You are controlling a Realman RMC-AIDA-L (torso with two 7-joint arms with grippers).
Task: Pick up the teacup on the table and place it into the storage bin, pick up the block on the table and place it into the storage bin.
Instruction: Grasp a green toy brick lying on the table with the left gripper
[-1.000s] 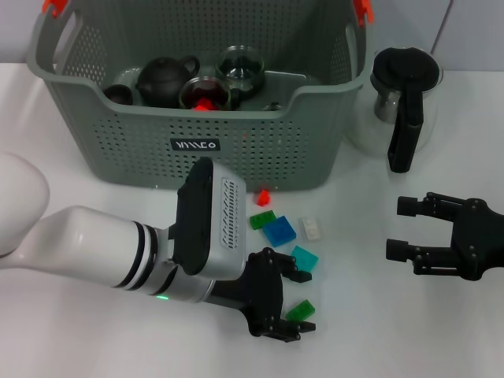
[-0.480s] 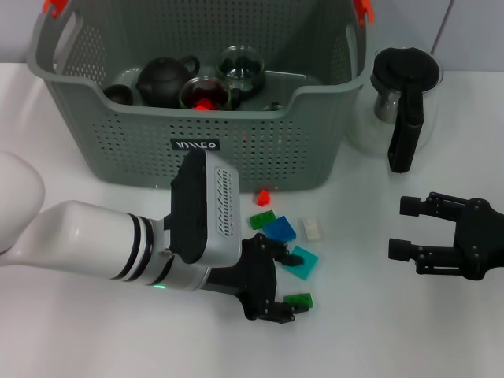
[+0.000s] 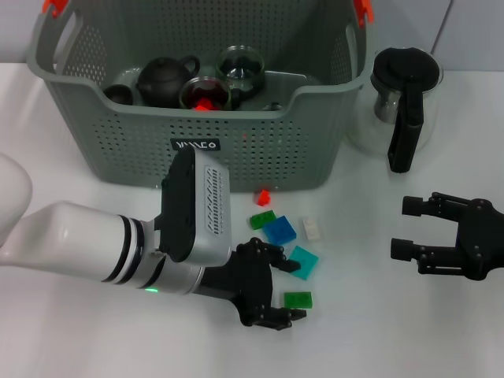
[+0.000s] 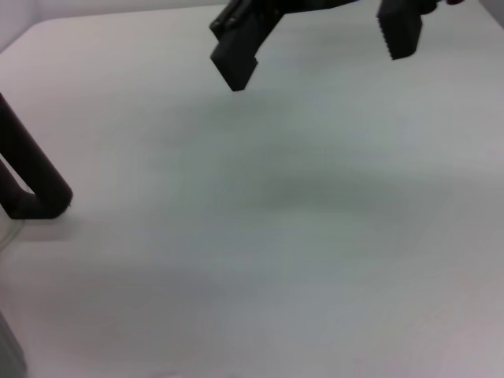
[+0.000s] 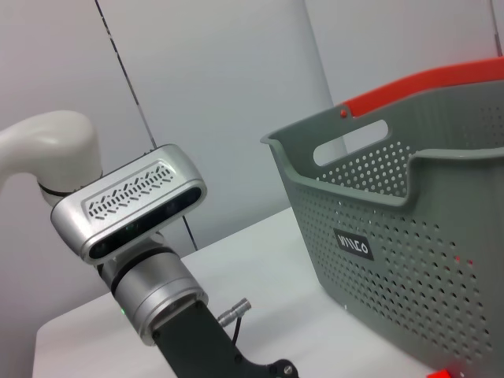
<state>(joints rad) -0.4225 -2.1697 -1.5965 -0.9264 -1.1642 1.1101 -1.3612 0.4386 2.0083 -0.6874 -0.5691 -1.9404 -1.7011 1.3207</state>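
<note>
A small green block (image 3: 298, 299) lies flat on the white tabletop (image 3: 370, 331), between the spread fingers of the left pincer (image 3: 285, 291), which hangs low over it at about six o'clock from the storage bin (image 3: 236, 153); whether a finger touches the block cannot be told. Just beyond it, towards twelve o'clock, other blocks sit scattered: a teal one (image 3: 304, 261), a blue one (image 3: 279, 231), a second green one (image 3: 262, 220), a white one (image 3: 312, 229) and a small red one (image 3: 263, 197) nearest the bin's front wall.

The storage bin, grey and perforated with orange handle clips (image 3: 363, 9), stands at the far side of the tabletop and already holds a dark teapot (image 3: 164, 80), a small dark teacup (image 3: 119, 94), a glass cup with something red in it (image 3: 205, 94) and another glass cup (image 3: 242, 66).

At three o'clock from the bin stands a glass pitcher with a black lid and handle (image 3: 403, 98). The right pincer (image 3: 409, 228) hovers near the tabletop's right edge, fingers spread, holding nothing.
</note>
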